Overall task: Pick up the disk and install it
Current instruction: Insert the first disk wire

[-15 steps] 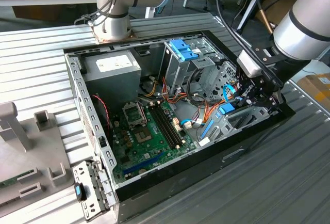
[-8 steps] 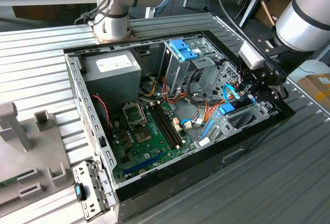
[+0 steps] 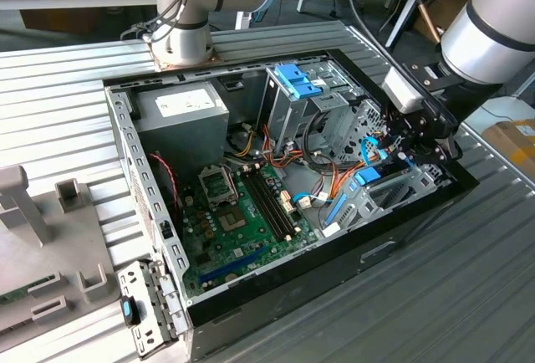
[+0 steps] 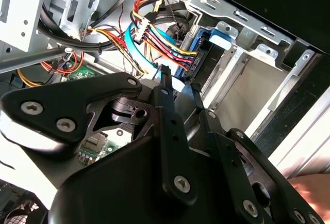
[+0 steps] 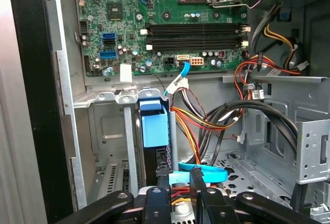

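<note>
1. The tool [image 3: 397,152] is reaching down into the open computer case [image 3: 276,283] at the exterior view's right, with the arm [image 3: 489,28] entering from the upper right of that frame.
2. In both wrist views the tool's two black fingers [image 5: 162,178] are standing narrowly apart, with only a slim gap between the tips, and nothing is showing clamped between them.
3. The disk [image 5: 153,125] is standing on edge in the metal drive bay [image 5: 111,131] at the case's corner, its bright blue carrier end facing up and its dark body dropping into the slot below.
4. In the exterior view the disk is showing as a blue patch just under the tool, at the right-hand end of the case.
5. One fingertip is sitting right at the disk's lower edge in the first wrist view; it may be touching it, but the angle is making that hard to judge.
6. A flat light-blue cable [image 5: 207,173] is crossing just past the fingertips, and a bundle of red, yellow and black wires [image 5: 206,123] is running beside the disk.
7. The green motherboard [image 3: 242,212] is lying on the case floor, with the grey power supply [image 3: 180,108] in the upper left of the case.
8. The case is resting on a ribbed metal surface [image 3: 435,296].
</note>
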Robot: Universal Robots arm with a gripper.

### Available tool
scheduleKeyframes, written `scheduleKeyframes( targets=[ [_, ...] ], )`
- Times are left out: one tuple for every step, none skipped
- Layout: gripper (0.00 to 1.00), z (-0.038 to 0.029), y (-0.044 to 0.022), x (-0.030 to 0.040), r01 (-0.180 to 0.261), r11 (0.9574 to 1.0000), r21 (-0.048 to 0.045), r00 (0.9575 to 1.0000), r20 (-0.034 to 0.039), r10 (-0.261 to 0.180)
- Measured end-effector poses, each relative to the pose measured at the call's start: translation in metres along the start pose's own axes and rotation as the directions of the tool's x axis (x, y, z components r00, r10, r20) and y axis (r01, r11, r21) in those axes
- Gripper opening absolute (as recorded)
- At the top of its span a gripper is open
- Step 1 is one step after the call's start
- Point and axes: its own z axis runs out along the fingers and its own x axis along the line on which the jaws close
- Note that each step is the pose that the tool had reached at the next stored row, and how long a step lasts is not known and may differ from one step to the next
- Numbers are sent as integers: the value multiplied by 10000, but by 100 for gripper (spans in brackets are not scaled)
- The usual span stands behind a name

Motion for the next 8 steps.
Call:
scheduleKeyframes(
  targets=[
    [30,8,1,1,-2,10000,0,10000,10,2],
    [30,14,1,2,-2,10000,-1,10000,13,2],
    [30,14,1,2,-2,10000,-1,10000,13,2],
    [30,14,1,2,-2,10000,-1,10000,12,2],
    [30,18,2,3,-1,10000,-1,10000,14,1],
    [30,26,3,4,-2,10000,-1,10000,16,2],
    [30,28,3,4,-1,10000,-1,10000,12,1],
    [30,28,3,4,-2,10000,-1,10000,11,2]
  ],
)
